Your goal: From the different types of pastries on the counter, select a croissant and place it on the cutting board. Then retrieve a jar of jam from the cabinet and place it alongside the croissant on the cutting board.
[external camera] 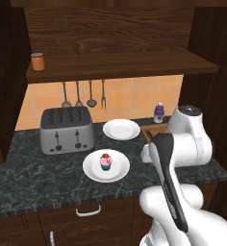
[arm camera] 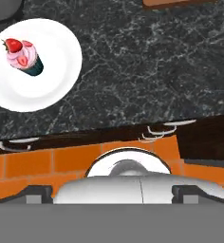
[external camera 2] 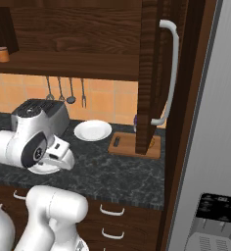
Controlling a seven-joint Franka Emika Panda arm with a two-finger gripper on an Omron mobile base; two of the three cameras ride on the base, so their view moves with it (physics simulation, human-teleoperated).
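Observation:
The jar of jam (external camera: 37,61) stands at the left end of the cabinet shelf (external camera: 120,65); the same jar (external camera 2: 3,54) appears in the right base view. The cutting board (external camera 2: 132,144) lies on the counter (external camera: 33,175) below the open cabinet door, and a small dark shape on its left end is too dim to identify. A pink cupcake (arm camera: 24,59) sits on a white plate (arm camera: 61,71). My gripper (arm camera: 113,194) hangs over the counter's front edge, right of that plate, open with nothing between its fingers. The croissant is out of view.
A silver toaster (external camera: 67,129) stands at the left. A bare white plate (external camera: 121,129) lies behind the cupcake plate. A purple-labelled bottle (external camera: 159,113) stands by the wall. The open cabinet door (external camera 2: 154,73) juts out over the board. A grey fridge (external camera 2: 215,122) closes the right side.

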